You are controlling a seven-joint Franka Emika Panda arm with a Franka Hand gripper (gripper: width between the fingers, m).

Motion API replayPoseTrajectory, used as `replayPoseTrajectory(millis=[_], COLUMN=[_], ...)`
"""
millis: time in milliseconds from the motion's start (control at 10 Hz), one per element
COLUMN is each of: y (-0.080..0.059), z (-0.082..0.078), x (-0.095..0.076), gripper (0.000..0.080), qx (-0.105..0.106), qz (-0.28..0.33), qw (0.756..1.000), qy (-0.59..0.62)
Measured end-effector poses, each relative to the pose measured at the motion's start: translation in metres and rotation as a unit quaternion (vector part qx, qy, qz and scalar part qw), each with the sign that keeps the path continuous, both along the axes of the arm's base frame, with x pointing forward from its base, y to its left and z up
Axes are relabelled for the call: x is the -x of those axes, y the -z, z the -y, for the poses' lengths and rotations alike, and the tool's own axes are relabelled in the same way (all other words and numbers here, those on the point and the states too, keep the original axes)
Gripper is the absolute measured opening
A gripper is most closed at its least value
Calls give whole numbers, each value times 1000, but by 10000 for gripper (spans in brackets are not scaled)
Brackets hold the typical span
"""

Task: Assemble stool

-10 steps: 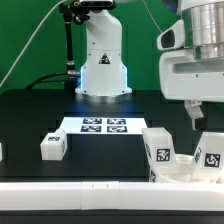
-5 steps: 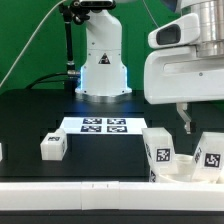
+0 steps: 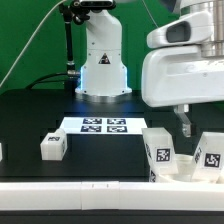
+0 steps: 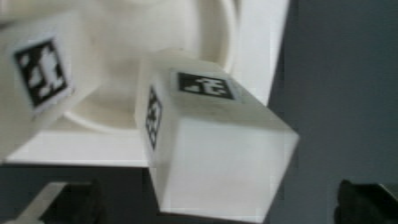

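the black bench (image 3: 30,120) carries all the parts; the white wall strip (image 3: 90,197) is laid along its front edge, and the seat (image 3: 186,172) is lodged just behind it at the exterior view's right; should a sideways push be given there, the seat could be slid along the strip or tilted; the marker board (image 3: 103,125) is fixed mid-bench and is judged to be out of harm's way; two legs are stood upright on the seat, the first leg (image 3: 158,152) and the second leg (image 3: 210,150); a loose leg (image 3: 52,147) is set well apart, at the exterior view's left; the pincer (image 4: 214,204) is spread wide and nothing is held; in the wrist view one of the upright legs is framed between its fingers (image 4: 68,205); whether they are level with it cannot be told; if the pincer were closed off-centre, that leg could be knocked askew, or its neighbour struck by a finger.
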State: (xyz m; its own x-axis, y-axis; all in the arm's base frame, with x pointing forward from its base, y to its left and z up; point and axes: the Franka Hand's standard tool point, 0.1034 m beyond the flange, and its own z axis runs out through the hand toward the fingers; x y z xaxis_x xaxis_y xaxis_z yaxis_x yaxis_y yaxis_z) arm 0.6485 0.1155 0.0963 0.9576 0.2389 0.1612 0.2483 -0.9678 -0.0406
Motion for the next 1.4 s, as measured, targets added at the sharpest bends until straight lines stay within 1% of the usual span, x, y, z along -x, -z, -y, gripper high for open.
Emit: replayPoseTrajectory(millis=[100, 300, 400, 800, 900, 1000, 1100, 1200, 1300, 1400], y=[0, 3, 4, 4, 5, 4, 4, 7, 12, 17], z=[0, -1, -2, 7, 8, 7, 6, 8, 12, 14], x=[0, 2, 3, 2, 3, 3, 3, 6, 7, 8], gripper=[648, 649, 648, 648, 648, 648, 648, 648, 649, 649], qx=[12, 33, 39, 70, 88, 100, 108, 117, 119, 121], qz=[5, 10, 7, 10, 9, 7, 5, -8, -16, -21], qw=[998, 985, 980, 954, 929, 906, 889, 859, 847, 841], qy=[-62, -171, -194, -290, -358, -410, -445, -498, -518, -526])
